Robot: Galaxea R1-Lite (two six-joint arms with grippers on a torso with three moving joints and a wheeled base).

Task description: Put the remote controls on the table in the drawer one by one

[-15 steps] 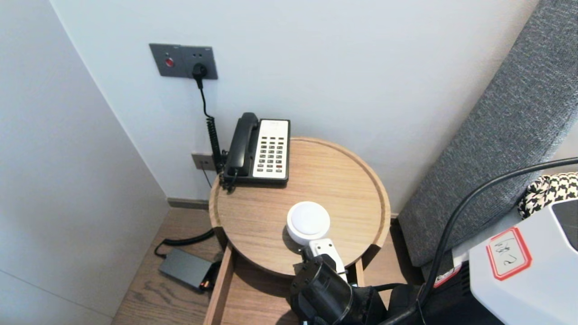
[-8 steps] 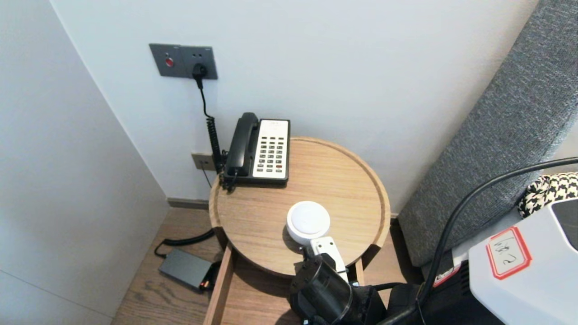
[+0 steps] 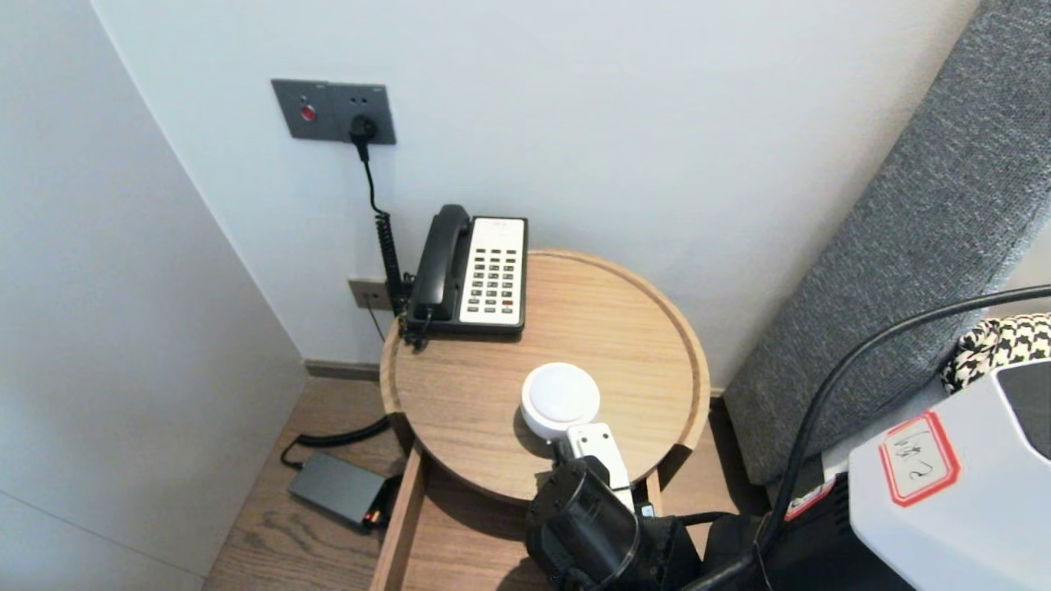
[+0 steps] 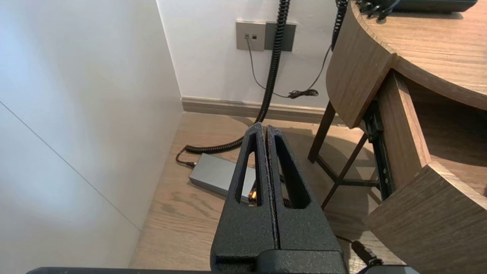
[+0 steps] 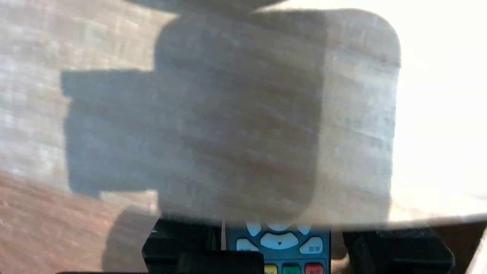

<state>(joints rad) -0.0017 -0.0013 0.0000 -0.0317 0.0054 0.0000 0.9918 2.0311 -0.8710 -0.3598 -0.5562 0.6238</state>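
barely shifted, the remote (image 3: 598, 447) has edged right, clamped in the right gripper (image 3: 593, 469) over the table's (image 3: 624, 328) near rim. pushing farther could knock the round white lamp (image 3: 561, 400) just beside it, or a loose grip could drop it off the edge. left gripper (image 4: 265, 131) hangs closed, low left.

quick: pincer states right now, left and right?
Left pincer: closed, empty, beside the table.
Right pincer: closed on the remote control, at the table's near edge by the round white disc.
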